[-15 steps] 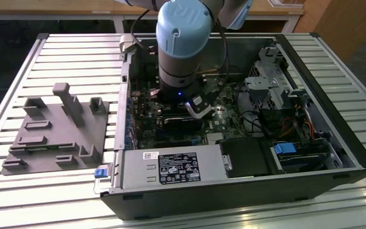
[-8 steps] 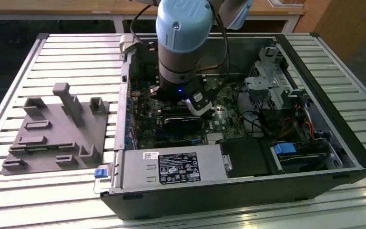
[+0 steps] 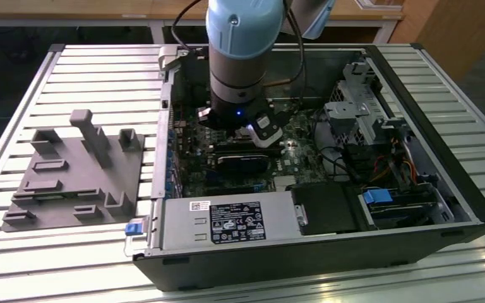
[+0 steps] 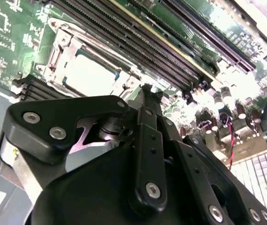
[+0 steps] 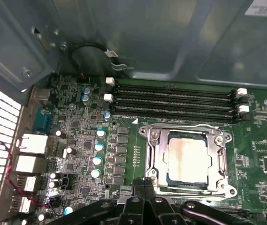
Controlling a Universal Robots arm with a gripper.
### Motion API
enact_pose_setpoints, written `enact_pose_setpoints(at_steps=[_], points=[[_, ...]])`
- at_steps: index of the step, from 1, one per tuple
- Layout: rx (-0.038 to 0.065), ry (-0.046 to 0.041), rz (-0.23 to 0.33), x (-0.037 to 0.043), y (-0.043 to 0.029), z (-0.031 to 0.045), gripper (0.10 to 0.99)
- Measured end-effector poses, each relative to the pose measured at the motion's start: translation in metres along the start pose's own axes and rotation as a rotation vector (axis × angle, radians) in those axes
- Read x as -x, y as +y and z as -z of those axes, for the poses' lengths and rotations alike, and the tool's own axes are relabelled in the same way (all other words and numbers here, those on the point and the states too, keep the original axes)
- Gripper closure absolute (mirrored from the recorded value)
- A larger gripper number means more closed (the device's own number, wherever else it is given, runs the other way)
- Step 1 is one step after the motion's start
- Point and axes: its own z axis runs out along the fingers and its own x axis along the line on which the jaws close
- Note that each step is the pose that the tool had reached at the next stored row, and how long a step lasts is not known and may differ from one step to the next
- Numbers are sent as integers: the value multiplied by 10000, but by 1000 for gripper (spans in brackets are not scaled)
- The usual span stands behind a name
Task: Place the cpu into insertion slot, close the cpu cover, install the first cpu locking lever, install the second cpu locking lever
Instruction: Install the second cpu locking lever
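Observation:
The cpu (image 5: 187, 157), a pale silvery square, lies in the insertion slot (image 5: 167, 175) on the green board. The cpu cover (image 5: 157, 152), a metal frame with a square window, lies flat over it. Thin lever rods (image 5: 185, 127) run along the frame; I cannot tell whether they are latched. My gripper (image 5: 145, 186) is shut with nothing in it, its tips just off the frame's edge. In the second wrist view the gripper (image 4: 147, 93) rises before the cpu (image 4: 88, 75) and its cover (image 4: 58, 51). In the exterior view the gripper (image 3: 259, 134) is down inside the computer case.
Long black memory slots (image 5: 171, 101) run beside the socket, with the grey case wall (image 5: 147, 37) behind. Capacitors (image 5: 97, 160) and rear ports (image 5: 30, 143) crowd the other side. A black block (image 3: 242, 161), power supply (image 3: 225, 221) and drive cage (image 3: 369, 113) fill the case. A grey fixture (image 3: 74, 170) sits on the table.

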Motion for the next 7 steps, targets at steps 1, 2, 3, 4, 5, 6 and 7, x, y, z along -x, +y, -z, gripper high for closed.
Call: enact_pose_setpoints(at_steps=[1, 2, 3, 4, 5, 6, 7], points=[[-1, 1, 0, 1, 6, 19, 980], [-1, 0, 0, 1, 11, 34, 980], [-1, 0, 0, 2, 17, 50, 980], [0, 0, 0, 2, 21, 62, 980], [-1, 0, 0, 2, 23, 68, 980], [4, -1, 1, 3, 23, 67, 980], [6, -1, 1, 3, 23, 67, 980]])
